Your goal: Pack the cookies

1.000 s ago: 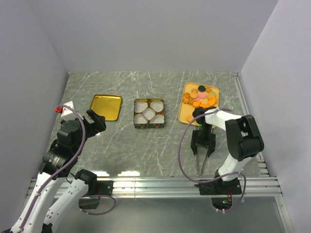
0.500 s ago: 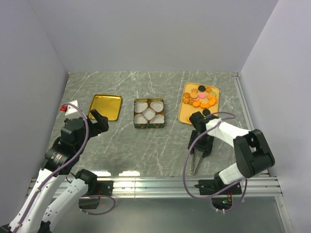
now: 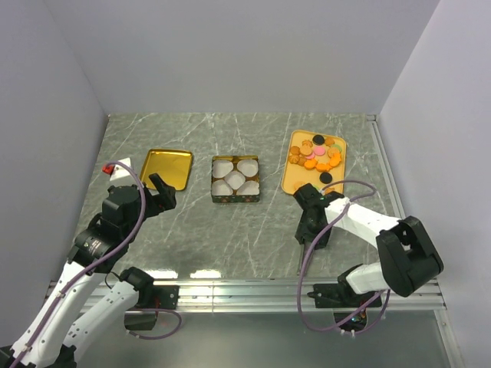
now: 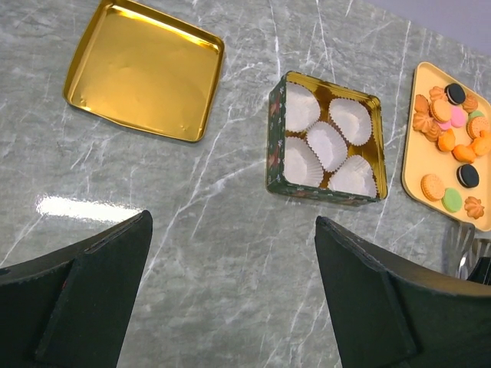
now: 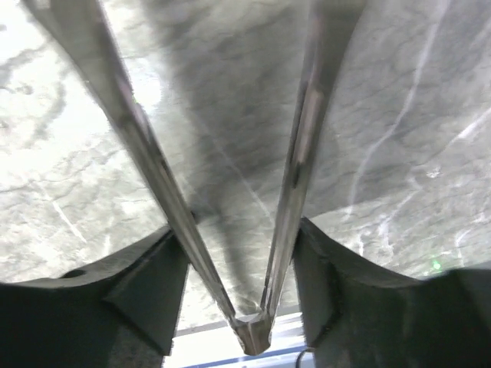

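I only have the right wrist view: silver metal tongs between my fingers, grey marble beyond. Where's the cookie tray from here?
Observer: The orange rectangular tray of small round cookies lies at the table's far right, beyond the right gripper.
Operator: And the box?
Observer: The square tin stands mid-table, its five white paper cups empty.
Operator: Left arm in the way?
Observer: No; the left gripper hangs open by the shallow gold metal lid.

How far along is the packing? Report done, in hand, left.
Done: lid off the tin, cups empty. In hand: right gripper pinches the tongs; left gripper open, idle. Left: all cookies on the tray.
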Motion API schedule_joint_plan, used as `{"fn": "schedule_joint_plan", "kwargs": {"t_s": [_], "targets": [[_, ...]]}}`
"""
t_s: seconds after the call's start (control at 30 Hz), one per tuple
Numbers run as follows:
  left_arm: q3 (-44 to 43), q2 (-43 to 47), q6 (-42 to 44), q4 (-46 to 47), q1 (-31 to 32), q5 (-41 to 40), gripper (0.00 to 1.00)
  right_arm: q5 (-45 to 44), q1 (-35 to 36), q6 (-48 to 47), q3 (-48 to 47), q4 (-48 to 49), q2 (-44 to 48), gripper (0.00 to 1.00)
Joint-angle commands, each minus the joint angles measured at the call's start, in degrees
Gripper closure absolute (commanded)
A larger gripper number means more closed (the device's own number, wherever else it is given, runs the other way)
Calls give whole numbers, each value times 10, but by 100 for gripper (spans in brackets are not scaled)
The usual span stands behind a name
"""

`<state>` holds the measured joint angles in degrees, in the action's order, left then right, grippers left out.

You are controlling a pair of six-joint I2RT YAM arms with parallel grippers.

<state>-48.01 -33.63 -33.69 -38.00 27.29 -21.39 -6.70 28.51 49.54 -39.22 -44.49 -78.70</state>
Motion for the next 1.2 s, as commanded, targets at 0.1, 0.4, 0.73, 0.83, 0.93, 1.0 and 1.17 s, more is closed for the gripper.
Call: {"fn": "schedule_joint_plan", "kwargs": {"t_s": [0.1,0.4,0.73,0.83,0.93,1.0,1.17], "targets": [[-8,0,-3,1,4,-16,7,-56,54,35,-61,-40,-25,50],[-6,1,-5,2,4,-19,7,-97,97,30,-296,-211,38,49],[-5,1,-6,1,6,-20,7,-114,97,18,-381,-267,27,46],[-6,0,-8,0,7,-22,7,-127,95,9,-401,-274,12,44],[-5,-1,-8,-1,7,-23,7,-136,82,-9,-435,-278,-5,43],[-7,-3,-8,-1,7,-23,7,-133,71,-22,-450,-278,-11,43],[-6,1,-10,-1,7,-27,7,-97,27,-73,-455,-258,-31,43]]}}
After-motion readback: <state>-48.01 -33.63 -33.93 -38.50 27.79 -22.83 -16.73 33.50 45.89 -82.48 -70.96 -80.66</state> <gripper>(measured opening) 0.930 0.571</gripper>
